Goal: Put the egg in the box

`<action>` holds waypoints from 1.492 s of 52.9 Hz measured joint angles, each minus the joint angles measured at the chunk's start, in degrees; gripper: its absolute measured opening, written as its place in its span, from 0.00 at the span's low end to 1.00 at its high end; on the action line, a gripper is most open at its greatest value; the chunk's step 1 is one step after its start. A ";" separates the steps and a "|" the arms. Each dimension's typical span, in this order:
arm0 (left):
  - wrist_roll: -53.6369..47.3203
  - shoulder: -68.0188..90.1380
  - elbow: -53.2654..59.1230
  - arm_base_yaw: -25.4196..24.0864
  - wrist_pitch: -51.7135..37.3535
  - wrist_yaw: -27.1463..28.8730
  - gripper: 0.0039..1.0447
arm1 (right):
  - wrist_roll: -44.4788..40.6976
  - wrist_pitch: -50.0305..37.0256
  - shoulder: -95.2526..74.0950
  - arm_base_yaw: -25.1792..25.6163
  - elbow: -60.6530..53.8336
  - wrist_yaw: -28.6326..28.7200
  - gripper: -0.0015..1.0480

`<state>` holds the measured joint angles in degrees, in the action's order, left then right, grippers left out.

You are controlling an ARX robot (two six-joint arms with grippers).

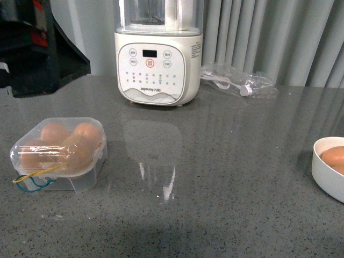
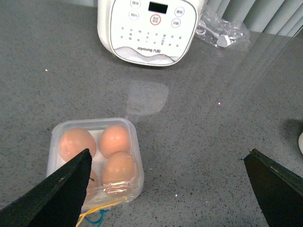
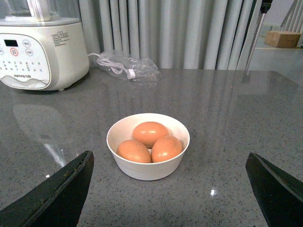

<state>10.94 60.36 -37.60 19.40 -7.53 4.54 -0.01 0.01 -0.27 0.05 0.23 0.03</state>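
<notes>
Box full and covered, both arms hanging clear with nothing held.

Front view: the box (image 1: 58, 155) sits on the bench (image 1: 215, 177), its lid apparently down over the eggs; a white bowl (image 1: 329, 171) shows at the far right edge. Left wrist view: the left gripper (image 2: 168, 189) hangs wide open and empty above the box, where four eggs seem to fill the hollows. Right wrist view: the right gripper (image 3: 169, 191), also spread and empty, faces three spare eggs (image 3: 149, 142) in the bowl. Risk, as I judge it: another egg brought over would meet a full, closed case and could crack or roll.

Your box, near the bench's left edge

You see the clear box (image 1: 59, 155) closed, four brown eggs (image 2: 115, 140) filling its hollows, blue and yellow bands at its front-left corner.
</notes>
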 joint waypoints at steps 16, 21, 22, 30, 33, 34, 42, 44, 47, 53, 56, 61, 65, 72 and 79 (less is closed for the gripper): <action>-5.77 -20.39 3.74 9.64 14.49 17.49 0.94 | 0.00 0.00 0.00 0.00 0.00 0.00 0.93; -5.51 -25.42 4.66 11.69 18.47 20.68 0.94 | 0.00 0.00 0.00 0.00 0.00 0.00 0.93; -5.29 -27.06 4.90 12.17 19.67 21.42 0.94 | 0.00 0.00 0.00 0.00 0.00 0.00 0.93; -5.31 -34.03 5.49 14.53 26.18 27.69 0.94 | 0.00 0.00 0.00 0.00 0.00 0.00 0.93; -7.56 -37.53 9.73 13.55 18.01 27.17 0.83 | 0.00 0.00 0.00 0.00 0.00 0.00 0.93; -8.07 -38.27 10.86 13.09 16.15 26.64 0.80 | 0.00 0.00 0.00 0.00 0.00 0.00 0.93; -9.86 -45.57 20.28 4.50 10.10 18.29 0.46 | 0.00 0.00 0.00 0.00 0.00 0.00 0.93; -9.92 -46.51 21.66 2.51 10.08 16.24 0.39 | 0.00 0.00 0.00 0.00 0.00 0.00 0.93; -10.10 -48.09 23.71 -0.66 9.88 13.16 0.27 | 0.00 0.00 0.00 0.00 0.00 -0.02 0.93; -10.36 -50.62 26.27 -5.16 9.35 8.94 0.06 | 0.00 0.00 0.00 0.00 0.00 0.00 0.93; -10.51 -51.43 27.30 -6.73 9.27 7.54 0.03 | 0.00 0.00 0.00 0.00 0.00 0.00 0.93; -10.51 -52.57 28.74 -8.94 9.05 5.42 0.03 | 0.00 0.00 0.00 0.00 0.00 0.00 0.93; -10.51 -53.57 29.70 -11.89 8.98 1.92 0.03 | 0.00 0.00 0.00 0.00 0.00 -0.02 0.93; -10.64 -54.95 31.10 -18.23 8.96 -4.13 0.03 | 0.00 0.00 0.00 0.00 0.00 0.07 0.93; -10.64 -55.71 32.24 -19.34 8.63 -4.22 0.03 | 0.00 0.00 0.00 0.00 0.00 0.00 0.93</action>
<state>0.30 4.64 -5.37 0.05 1.10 0.32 -0.01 0.01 -0.27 0.05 0.23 0.03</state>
